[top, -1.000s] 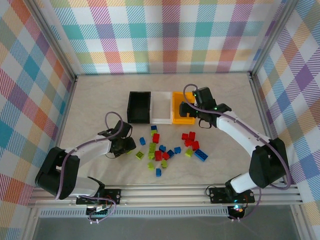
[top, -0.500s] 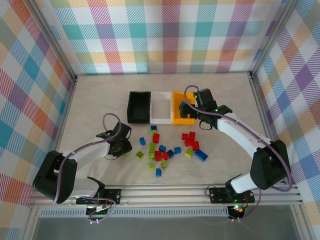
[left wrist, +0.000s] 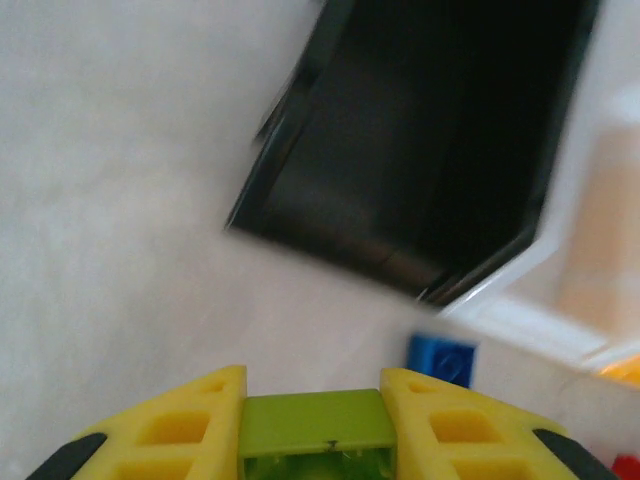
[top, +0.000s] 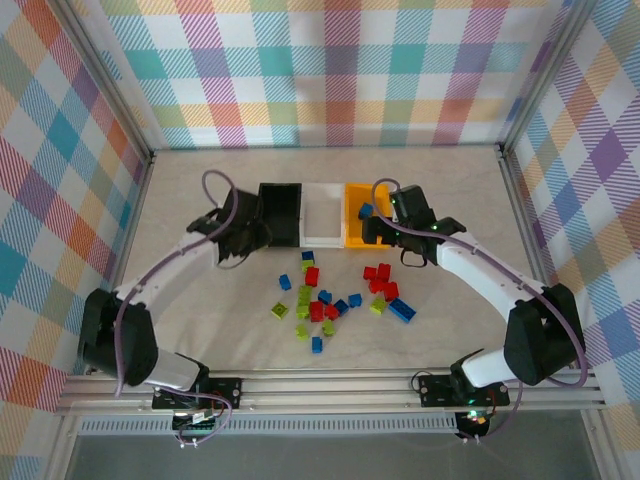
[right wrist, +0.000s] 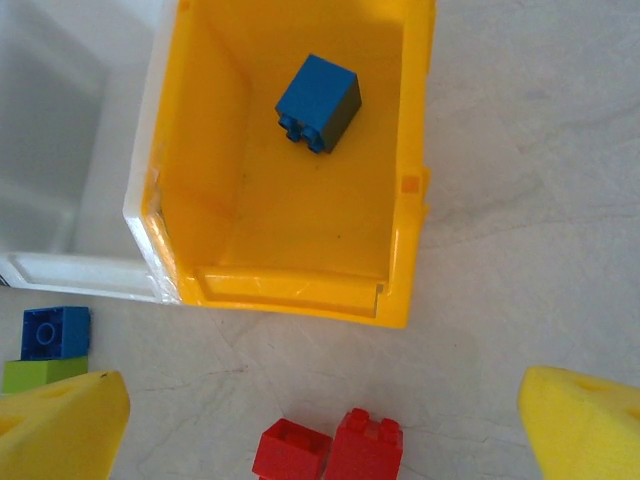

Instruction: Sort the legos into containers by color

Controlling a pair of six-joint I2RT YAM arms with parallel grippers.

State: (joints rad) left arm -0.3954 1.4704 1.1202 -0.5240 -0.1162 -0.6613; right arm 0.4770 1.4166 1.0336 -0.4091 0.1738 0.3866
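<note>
Moved since the earlier frame: left gripper (top: 238, 235), gone from the near-left fringe of the loose legos (top: 335, 295) to the far side, now just beside the left wall of the black bin (top: 280, 212). Right gripper (top: 383, 232): shifted only slightly, at the near end of the orange-yellow bin (top: 352, 238).

Left gripper, state: fingers (left wrist: 180, 430) pressed onto a lime green brick (left wrist: 315, 428), pinched between the pads.

Key relation: black bin lies ahead and to the right of the held brick in the wrist view, not yet beneath it. Bin's long axis runs near-to-far. Judged: a short carry rightward over the rim must precede release. Left arm is the nearer one, stretched forward, wrist angled down toward the bin.

Right gripper, state: spread wide, holding nothing. Blue brick (right wrist: 318, 102) lies inside the orange-yellow bin.

White bin (top: 322, 215): between the other two.
</note>
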